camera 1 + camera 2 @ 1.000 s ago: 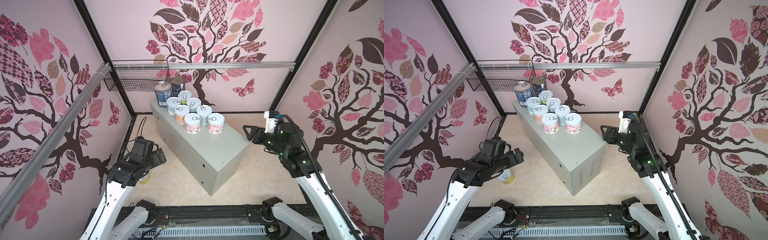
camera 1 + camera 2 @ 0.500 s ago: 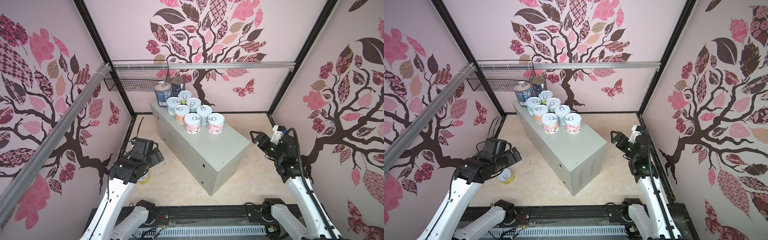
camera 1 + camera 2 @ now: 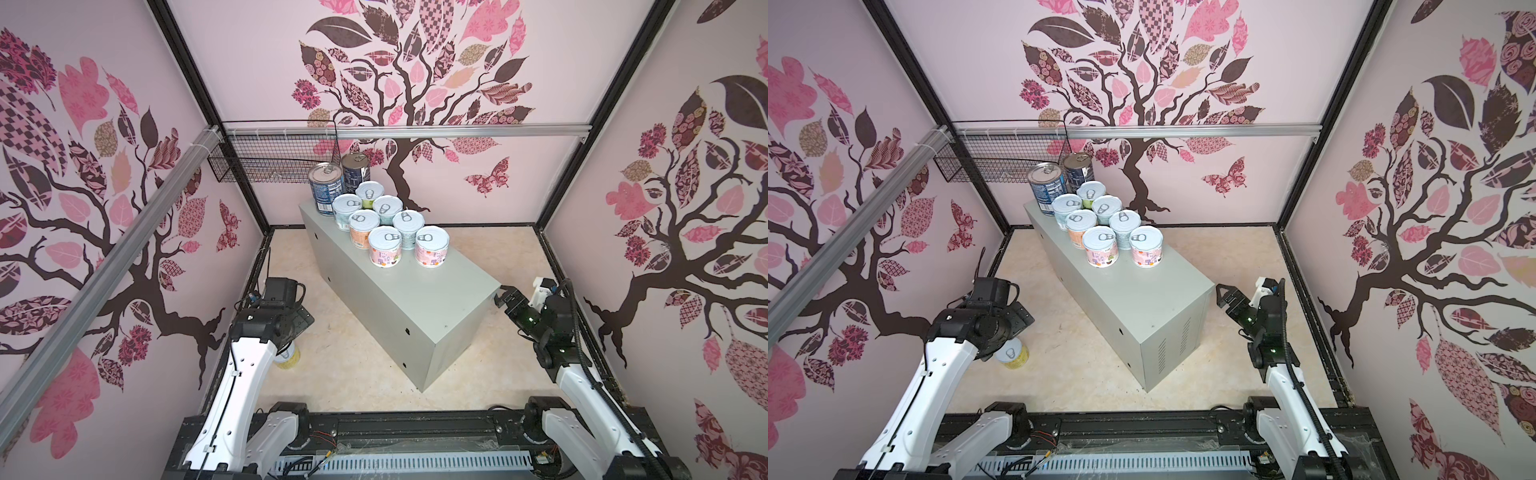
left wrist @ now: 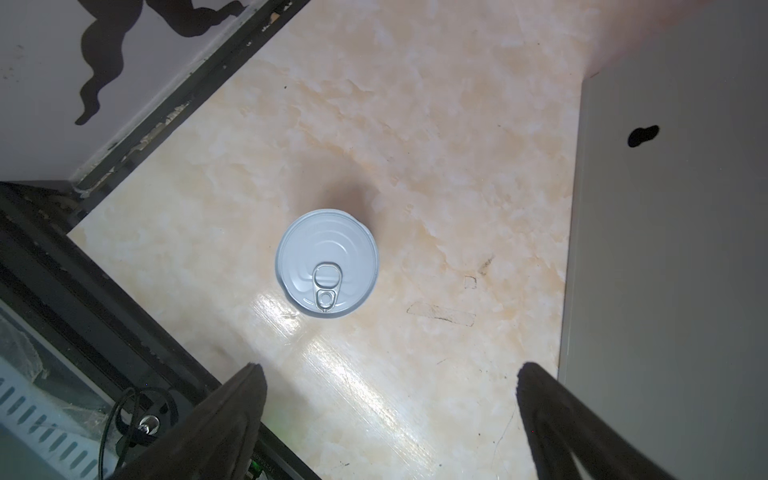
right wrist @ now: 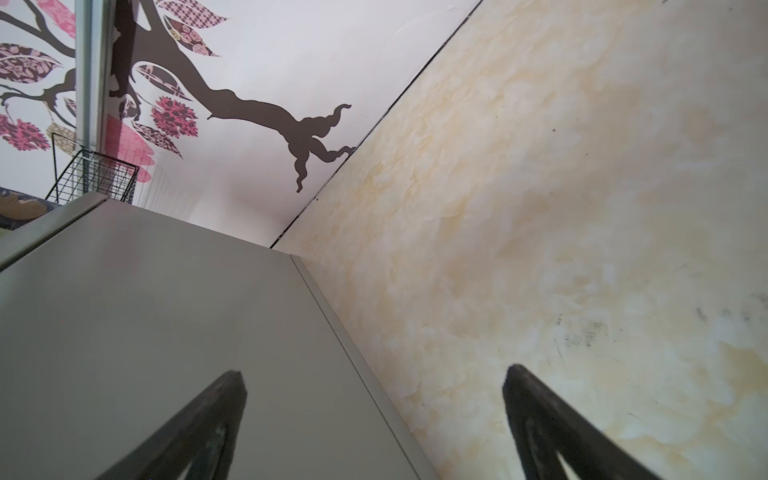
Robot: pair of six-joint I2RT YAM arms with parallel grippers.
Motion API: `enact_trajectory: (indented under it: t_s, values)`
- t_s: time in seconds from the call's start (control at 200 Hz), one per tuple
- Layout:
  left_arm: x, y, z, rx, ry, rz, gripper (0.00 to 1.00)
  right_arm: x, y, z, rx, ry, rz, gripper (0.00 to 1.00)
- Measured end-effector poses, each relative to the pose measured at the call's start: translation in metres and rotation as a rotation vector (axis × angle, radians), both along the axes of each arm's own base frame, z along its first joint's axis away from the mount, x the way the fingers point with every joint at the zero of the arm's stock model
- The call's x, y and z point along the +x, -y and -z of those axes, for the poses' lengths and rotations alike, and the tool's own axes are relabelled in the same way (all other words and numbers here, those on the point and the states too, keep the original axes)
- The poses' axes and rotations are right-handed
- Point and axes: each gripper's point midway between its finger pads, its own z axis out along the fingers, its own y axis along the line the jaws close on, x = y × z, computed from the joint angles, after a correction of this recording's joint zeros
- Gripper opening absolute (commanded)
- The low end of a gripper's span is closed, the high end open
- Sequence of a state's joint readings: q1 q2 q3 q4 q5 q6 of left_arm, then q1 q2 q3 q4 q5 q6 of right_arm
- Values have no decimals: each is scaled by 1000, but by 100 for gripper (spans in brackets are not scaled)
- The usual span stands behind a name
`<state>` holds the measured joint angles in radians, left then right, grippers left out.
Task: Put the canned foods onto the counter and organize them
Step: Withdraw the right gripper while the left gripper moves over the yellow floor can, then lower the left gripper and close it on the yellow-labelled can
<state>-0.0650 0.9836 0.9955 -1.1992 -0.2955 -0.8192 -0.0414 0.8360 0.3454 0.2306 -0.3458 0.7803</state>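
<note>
Nine of the canned foods [image 3: 386,226] are upright on the tabletop [image 3: 415,299], bunched at its far end. Two tall dark-blue cans [image 3: 328,189] with shiny silver pull-tab tops stand at the very back. Seven short cans [image 3: 1100,245] with white lids and pastel labels are packed tight in front of them. The tabletop is a long pale grey-green metal box with a flat matte top and little dark holes down its side.

The tenth one, a short yellow-labelled can [image 4: 327,263], stands upright on the glossy marbled beige floor [image 4: 415,124]. It's off the tabletop's left side, not touching it.

The left hand [image 4: 390,368] points down at a slant above that can, black fingers spread wide with nothing between them. In both top views the bent left arm covers the hand and part of the can.

The right hand [image 3: 504,293] sits just off the tabletop's near right corner with its arm folded low. Its fingers are apart and it's holding nothing. In the right wrist view one finger shows against grey metal, the other against floor.

Label print is too small to read.
</note>
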Motion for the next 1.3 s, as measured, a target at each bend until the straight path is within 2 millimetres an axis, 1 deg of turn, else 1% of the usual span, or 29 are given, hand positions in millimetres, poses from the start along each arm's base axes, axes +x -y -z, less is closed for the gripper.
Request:
enact_trajectory:
  t_s: [0.125,0.265,0.465,0.67,0.81,0.99,1.3]
  values:
    - [-1,-6,10,23,-43,-44,98,-3,-3,21,46,-30,0,100]
    - [-2,-9,24,28,-100,-71,98,-9,-7,32,108,-41,-1,100]
    - [-6,-10,46,21,-171,-95,98,-11,-18,29,159,-16,-29,100]
    - [-12,-17,65,6,-226,-136,98,-10,-29,27,174,-7,-61,100]
    - [-8,-17,71,2,-217,-133,98,-11,-36,27,176,-6,-84,100]
    - [1,-17,79,-10,-217,-124,98,-11,-38,28,179,-11,-96,100]
    - [6,-27,96,-41,-245,-162,98,-11,-40,30,182,-17,-107,100]
